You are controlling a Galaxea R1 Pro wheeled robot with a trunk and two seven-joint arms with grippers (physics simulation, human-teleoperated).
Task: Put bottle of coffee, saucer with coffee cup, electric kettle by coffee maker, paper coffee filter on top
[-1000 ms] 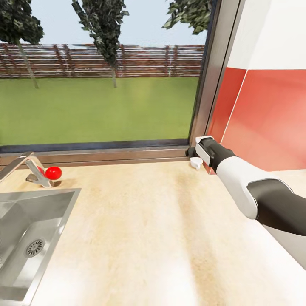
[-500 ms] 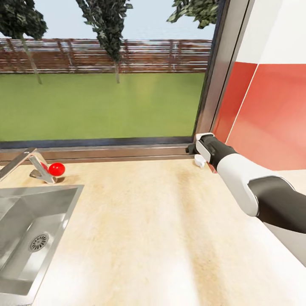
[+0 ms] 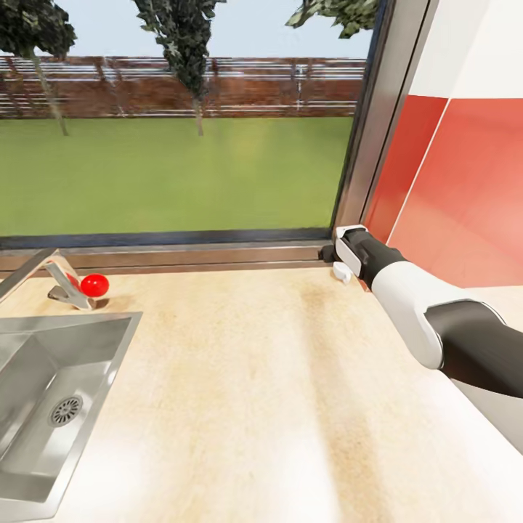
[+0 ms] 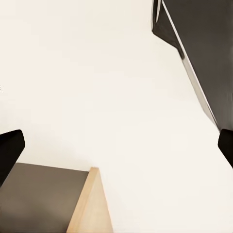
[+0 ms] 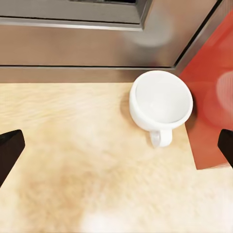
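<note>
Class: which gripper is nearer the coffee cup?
Right. The right gripper hangs open just above the cup; the left gripper faces a pale wall elsewhere.

head: high, facing window | right wrist: close above coffee cup, shared

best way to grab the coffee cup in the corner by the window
Grip the coffee cup across its rim, coming from above. It stands upright and open on the kitchen countertop, tucked against the window sill and red wall, so side approaches look cramped. The right gripper hangs open above it.
</note>
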